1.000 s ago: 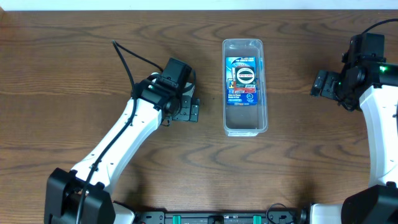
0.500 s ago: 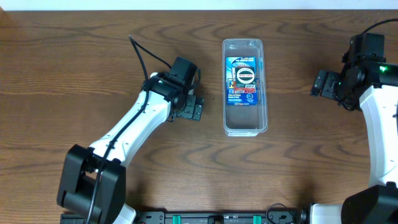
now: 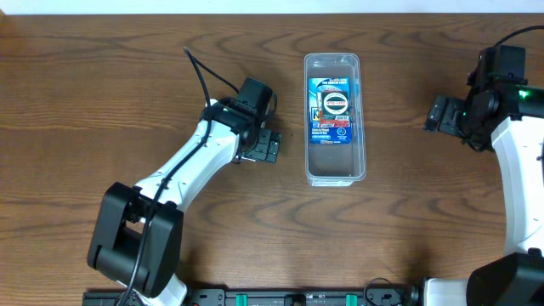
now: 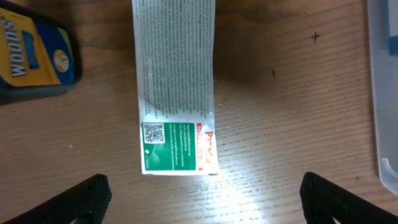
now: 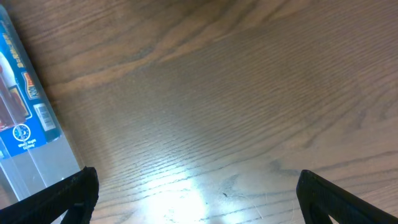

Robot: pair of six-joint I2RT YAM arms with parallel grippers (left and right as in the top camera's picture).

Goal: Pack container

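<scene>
1. Swinging in since a second ago, the left arm now holds the left gripper just left of the container, jaws spread wide and grasping nothing
2. The container lies on the wooden table, and a blue-labelled package lies flat inside it, toward its far end
3. Below the left gripper, beside the container, lies a white box with a green label; a yellow-and-blue pack marked WOODS sits farther from the container
4. The right gripper hovers well right of the container, unmoved, jaws wide apart and empty
</scene>
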